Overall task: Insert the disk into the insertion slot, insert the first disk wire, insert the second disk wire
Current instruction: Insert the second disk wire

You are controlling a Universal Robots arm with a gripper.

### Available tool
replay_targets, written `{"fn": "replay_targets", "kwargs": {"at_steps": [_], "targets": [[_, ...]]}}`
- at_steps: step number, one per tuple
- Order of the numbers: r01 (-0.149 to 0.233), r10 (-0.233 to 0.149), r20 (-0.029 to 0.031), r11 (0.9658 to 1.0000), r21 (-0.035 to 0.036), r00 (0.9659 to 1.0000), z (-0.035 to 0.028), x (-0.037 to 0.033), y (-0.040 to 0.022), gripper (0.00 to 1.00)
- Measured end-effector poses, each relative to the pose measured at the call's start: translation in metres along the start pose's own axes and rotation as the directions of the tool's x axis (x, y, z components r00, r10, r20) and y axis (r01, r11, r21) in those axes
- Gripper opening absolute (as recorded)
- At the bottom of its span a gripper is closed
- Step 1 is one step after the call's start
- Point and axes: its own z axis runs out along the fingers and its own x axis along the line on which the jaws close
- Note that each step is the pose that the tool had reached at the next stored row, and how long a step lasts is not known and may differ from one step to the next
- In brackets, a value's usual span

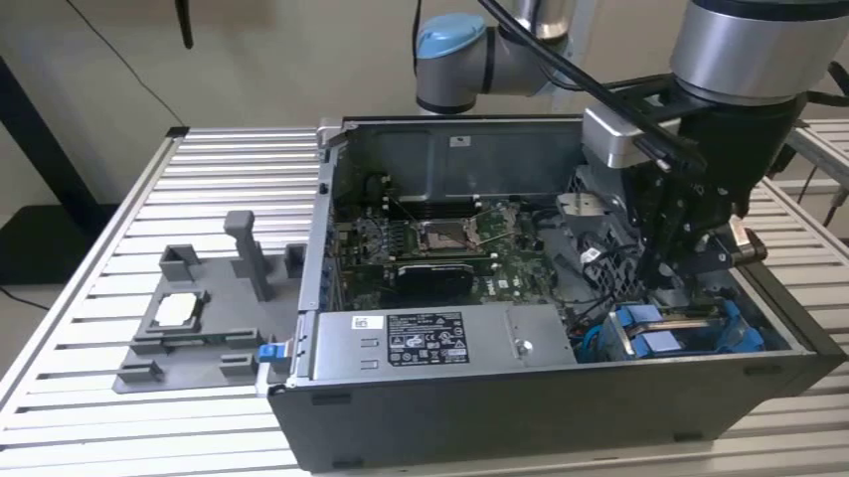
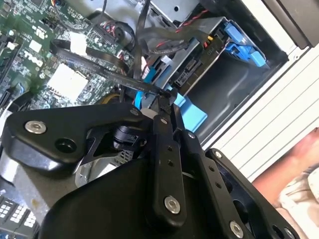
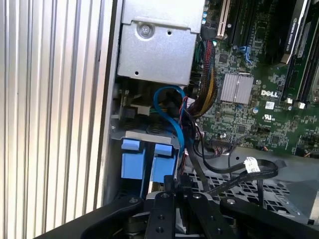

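your black gripper (image 2: 167, 95) pinches the flat black disk wire (image 2: 114, 73), apparently to aim its end at the blue-framed silver-grey disk (image 2: 199, 57) seated in the dark grey insertion slot (image 2: 234, 87).

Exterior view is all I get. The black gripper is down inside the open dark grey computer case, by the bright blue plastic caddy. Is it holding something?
Observer: Yes. In the second wrist view the gripper is shut on a thin flat black wire.
Operator: Where are its tips?
Observer: In the first wrist view they sit right beside the disk, at its two blue end tabs.
Operator: Other cables close by?
Observer: A bright blue cable loops just beyond those tabs in the first wrist view.
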Motion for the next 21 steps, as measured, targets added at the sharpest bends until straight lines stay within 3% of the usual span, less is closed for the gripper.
{"fn": "replay_targets", "kwargs": {"at_steps": [8, 13, 14, 21], "targets": [[-0.001, 0.002, 0.0324, 0.9995, -0.0330, 0.9995, 0.0033, 0.0109, -0.0105, 0.16], [-0.002, 0.005, 0.0510, 0.9982, -0.0596, 0.9987, 0.0046, 0.0163, -0.0180, 0.16], [-0.002, 0.005, 0.0525, 0.9981, -0.0621, 0.9986, 0.0048, 0.0167, -0.0192, 0.16], [-0.001, 0.005, 0.0526, 0.9981, -0.0622, 0.9986, 0.0047, 0.0167, -0.0192, 0.16]]}}
